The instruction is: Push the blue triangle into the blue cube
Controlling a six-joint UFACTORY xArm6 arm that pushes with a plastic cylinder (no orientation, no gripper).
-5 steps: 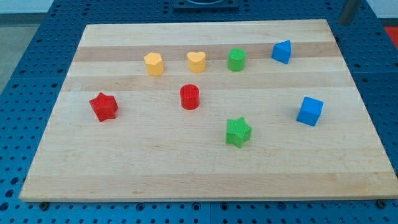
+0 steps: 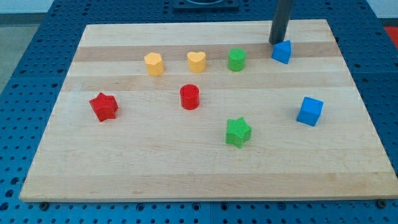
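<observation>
The blue triangle sits near the view's top right of the wooden board. The blue cube lies below it and a little to the right, well apart from it. My tip stands just above and slightly left of the blue triangle, right at its upper edge; I cannot tell whether it touches.
A yellow hexagon block, a yellow heart and a green cylinder stand in a row left of the triangle. A red cylinder, a red star and a green star lie lower on the board.
The rod has come from the view's top right corner, off the board, leftward to the blue triangle's upper edge. No block has moved.
</observation>
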